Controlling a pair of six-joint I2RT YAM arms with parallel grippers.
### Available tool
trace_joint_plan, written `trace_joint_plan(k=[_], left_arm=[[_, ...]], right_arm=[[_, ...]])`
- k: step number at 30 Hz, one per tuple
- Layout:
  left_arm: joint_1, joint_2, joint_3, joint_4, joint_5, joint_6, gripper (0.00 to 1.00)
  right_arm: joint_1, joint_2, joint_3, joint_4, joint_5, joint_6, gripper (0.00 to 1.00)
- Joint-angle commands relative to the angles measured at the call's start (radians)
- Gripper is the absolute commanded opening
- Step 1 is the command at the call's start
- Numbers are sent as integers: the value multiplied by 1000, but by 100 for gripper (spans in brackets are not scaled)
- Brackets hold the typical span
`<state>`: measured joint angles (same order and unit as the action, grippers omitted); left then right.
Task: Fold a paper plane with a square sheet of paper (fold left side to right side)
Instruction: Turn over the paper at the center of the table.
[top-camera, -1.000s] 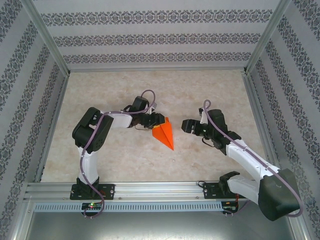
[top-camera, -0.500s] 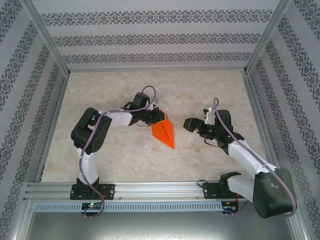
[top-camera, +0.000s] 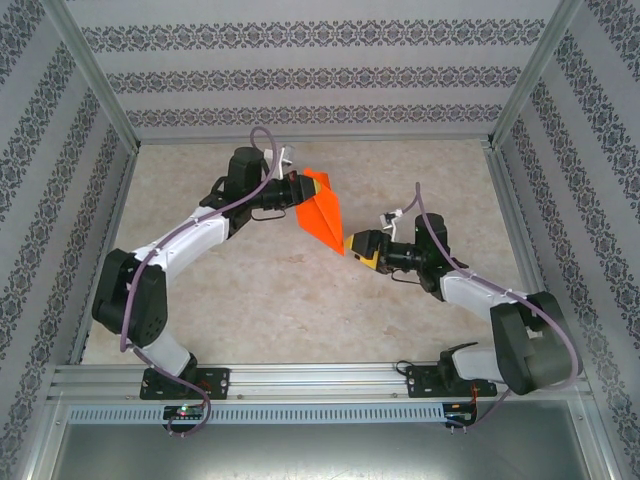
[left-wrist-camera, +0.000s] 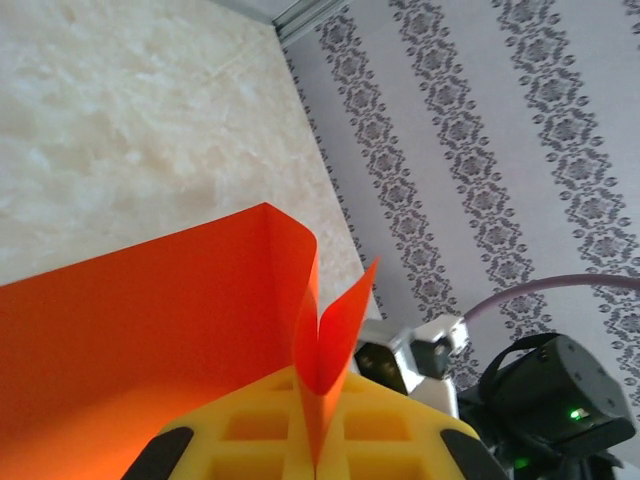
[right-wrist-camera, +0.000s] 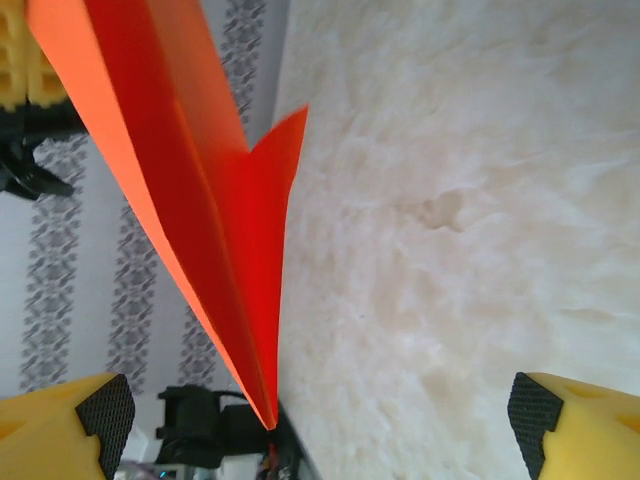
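Note:
The square sheet of paper (top-camera: 322, 212) is bright orange and folded into a pointed, paper-plane-like wedge with a centre crease. It hangs above the table, tip pointing toward the near right. My left gripper (top-camera: 302, 189) is shut on its wide back end. In the left wrist view the yellow fingers (left-wrist-camera: 240, 440) pinch the folded paper (left-wrist-camera: 150, 330), and its two flaps spread apart above them. My right gripper (top-camera: 352, 246) stands open just at the tip. In the right wrist view the paper (right-wrist-camera: 190, 190) tapers down between the wide-apart pads (right-wrist-camera: 105, 410) of that gripper (right-wrist-camera: 318, 420), touching neither.
The marbled beige tabletop (top-camera: 250, 300) lies below. Patterned walls (top-camera: 320, 75) enclose the back and sides, with aluminium posts (top-camera: 95, 80) at the corners. A metal rail (top-camera: 320, 380) carrying both arm bases runs along the near edge.
My left gripper closed on the paper and lifted it up and toward the back. The right gripper opened fully and moved left to the paper's tip.

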<state>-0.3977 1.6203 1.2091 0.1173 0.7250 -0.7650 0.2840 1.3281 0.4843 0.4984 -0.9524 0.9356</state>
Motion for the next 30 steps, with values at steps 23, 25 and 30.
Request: trace_joint_plan(k=[23, 25, 30], left_arm=[[5, -44, -38, 108, 70, -114, 8], [5, -42, -42, 109, 70, -115, 8], [4, -41, -46, 102, 72, -107, 18]], right_arm=[[76, 84, 63, 385, -11, 180, 33], [70, 66, 60, 358, -4, 163, 26], [67, -2, 76, 163, 26, 47, 10]])
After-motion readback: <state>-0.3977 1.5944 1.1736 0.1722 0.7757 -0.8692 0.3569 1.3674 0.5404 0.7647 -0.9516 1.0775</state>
